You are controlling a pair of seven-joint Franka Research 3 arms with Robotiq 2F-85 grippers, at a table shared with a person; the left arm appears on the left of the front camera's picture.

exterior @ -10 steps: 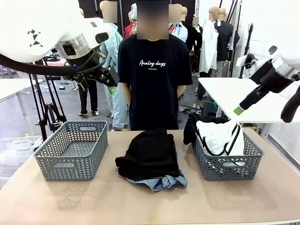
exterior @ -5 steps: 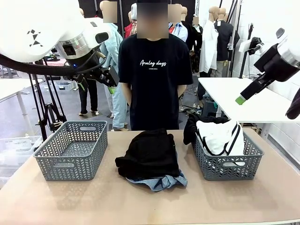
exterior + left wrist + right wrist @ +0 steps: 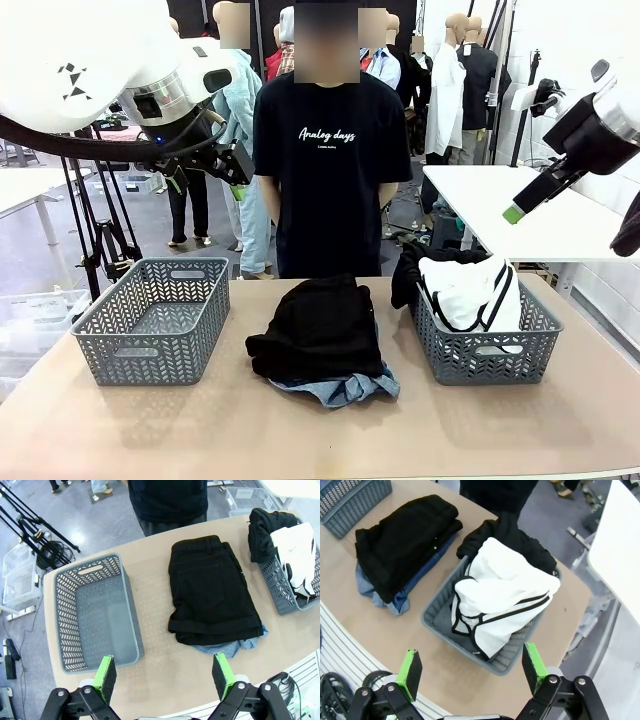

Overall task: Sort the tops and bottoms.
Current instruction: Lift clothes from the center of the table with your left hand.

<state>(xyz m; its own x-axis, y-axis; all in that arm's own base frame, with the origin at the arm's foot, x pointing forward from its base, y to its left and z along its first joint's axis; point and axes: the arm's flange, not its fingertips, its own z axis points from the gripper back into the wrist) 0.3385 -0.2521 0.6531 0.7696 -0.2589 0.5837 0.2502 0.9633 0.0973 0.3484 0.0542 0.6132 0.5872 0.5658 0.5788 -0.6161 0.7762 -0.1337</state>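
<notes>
A folded black garment point(image 3: 320, 325) point(image 3: 212, 590) point(image 3: 402, 540) lies mid-table on top of a faded blue denim one point(image 3: 345, 388) point(image 3: 230, 649) point(image 3: 395, 600). In the right grey basket point(image 3: 490, 355) point(image 3: 437, 617) sits a white garment with black piping point(image 3: 465, 290) point(image 3: 505, 595). Another black garment point(image 3: 410, 270) point(image 3: 510, 535) is draped over that basket's far corner. My left gripper point(image 3: 212, 185) point(image 3: 165, 672) hangs open, high above the left basket point(image 3: 150, 350) point(image 3: 65, 610), which holds nothing. My right gripper point(image 3: 568, 222) point(image 3: 472, 664) is open, high above the right basket.
A person in a black printed T-shirt point(image 3: 325, 150) stands at the far edge of the table, hands down. A white table point(image 3: 480, 200) stands behind on the right. Bare tabletop runs along the front edge.
My right gripper has risen and swung a little to the right above the right basket, then held still. The left arm and the garments have not moved.
</notes>
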